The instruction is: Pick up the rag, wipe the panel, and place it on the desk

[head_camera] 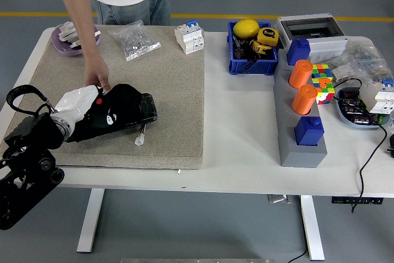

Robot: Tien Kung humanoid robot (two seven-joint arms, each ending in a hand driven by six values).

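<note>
**A:** Start with the biggest worry. The left hand lies flat on the black rag, its dark fingers lost against the cloth — I cannot tell whether they are curled into it or only resting on top. If they only rest there, the rag could slide out from under the palm and bunch up instead of wiping.

**B:** And the panel?

**A:** A dark panel shows just past the fingertips, mostly buried under the rag, on the beige mat that covers this end of the white surface. Only the person's hand seems to pin it, so in my judgement a hard push could shove panel and rag along together.

**B:** The person stands close.

**A:** Very — the person's hand sits just behind the robot's wrist, touching or nearly touching the rag's far edge. A quick stroke could knock into it.

**B:** Smaller things?

**A:** A little white connector on a wire lies just on the near side of the fingertips; it may snag. The grey block with the orange cylinders, well off beyond the fingertips, is out of harm's way.

**B:** Anything readable?

**A:** Nothing. There are white marks on the rag and a dial on the yellow tape measure in the blue bin, but all too small to read.
</note>
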